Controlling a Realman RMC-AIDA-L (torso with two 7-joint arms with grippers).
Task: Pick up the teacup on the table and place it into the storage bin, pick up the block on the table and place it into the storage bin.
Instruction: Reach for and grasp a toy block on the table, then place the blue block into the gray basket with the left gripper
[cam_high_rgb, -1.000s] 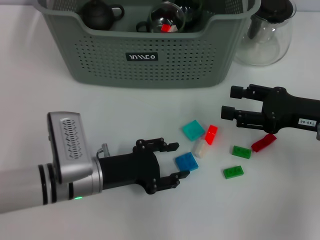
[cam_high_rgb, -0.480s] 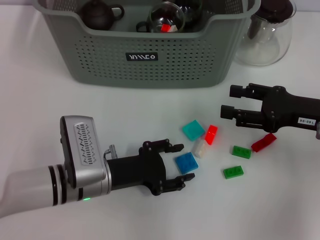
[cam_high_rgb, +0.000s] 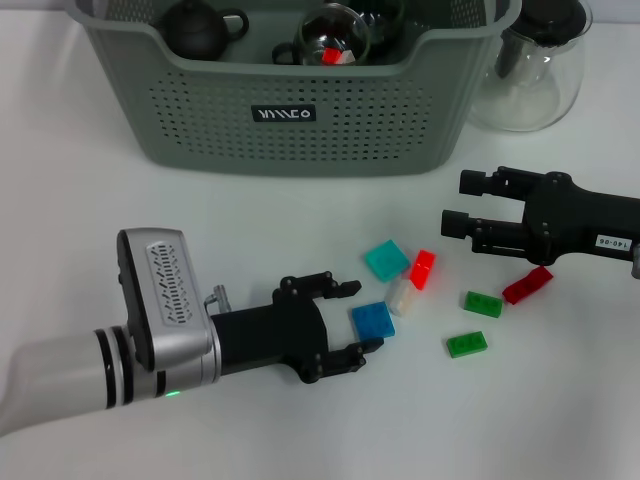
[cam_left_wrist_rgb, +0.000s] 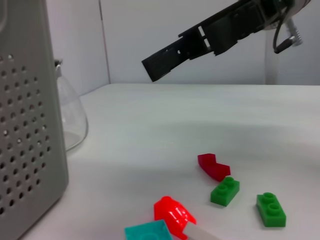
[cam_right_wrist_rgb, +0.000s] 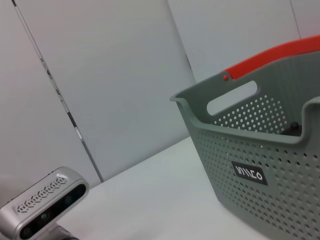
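The left gripper (cam_high_rgb: 350, 320) lies low over the bench (cam_high_rgb: 80, 200), its fingers spread apart, and the blue block (cam_high_rgb: 373, 322) sits just at its tips, between the upper and lower finger, flat on the surface and not lifted. Just beyond that block lie a pale block (cam_high_rgb: 401, 296), a teal block (cam_high_rgb: 386, 260) and a bright red block (cam_high_rgb: 422, 269), close together. Farther toward the robot's right are two green blocks (cam_high_rgb: 483, 304) (cam_high_rgb: 467, 344) and a dark red block (cam_high_rgb: 527, 285). The right gripper (cam_high_rgb: 460, 205) hangs above that end of the scatter with its fingers open and nothing between them, the dark red block partly under its arm. At the far side of the bench stands the bin (cam_high_rgb: 290, 100), grey-green with perforated walls and a black label. Inside it I can see a dark teapot (cam_high_rgb: 200, 27) and a glass teacup (cam_high_rgb: 333, 37) with something red in it. Beside the bin, on the robot's right, stands a clear glass pot (cam_high_rgb: 535, 65) with a black lid.
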